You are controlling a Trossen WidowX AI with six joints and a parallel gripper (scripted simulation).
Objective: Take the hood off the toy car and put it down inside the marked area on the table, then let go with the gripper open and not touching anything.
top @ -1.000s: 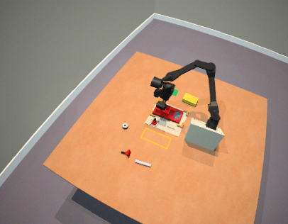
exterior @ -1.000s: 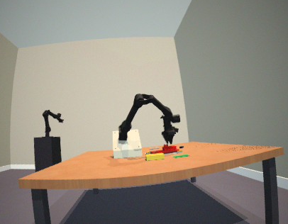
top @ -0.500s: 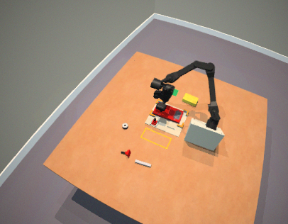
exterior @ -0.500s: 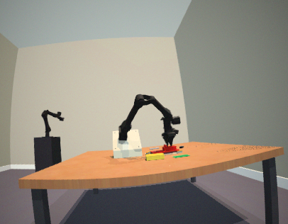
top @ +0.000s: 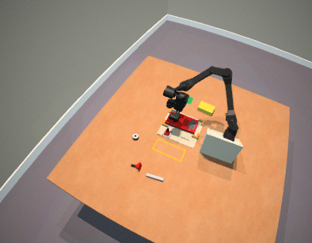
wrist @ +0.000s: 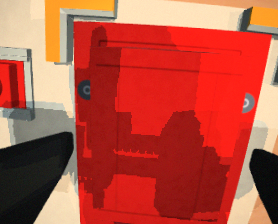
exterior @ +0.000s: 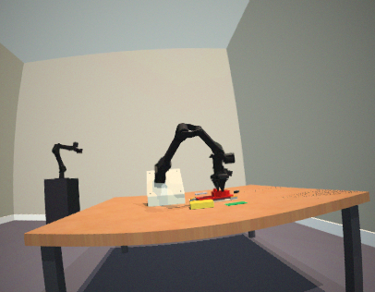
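The red toy car [top: 184,125] [exterior: 222,194] sits on a pale board [top: 189,143] between orange corner brackets. Its hood [wrist: 160,82] is the flat red panel filling the middle of the wrist view and appears to be in place on the car. My gripper [top: 174,116] [exterior: 220,190] [wrist: 161,149] is open, pointing down over the hood end, one finger on each side of the red body with nothing held. How far the fingertips are above the board is hard to tell. The marked area, a yellow outline [top: 167,154], lies on the table beside the board with nothing inside.
A small red-and-black piece [top: 167,131] stands on the board beside the car. A yellow block [top: 206,108] [exterior: 201,204] and a green piece [top: 190,100] [exterior: 235,203] lie behind. A white ring [top: 135,137], a red part [top: 138,166] and a white bar [top: 154,177] lie on the table.
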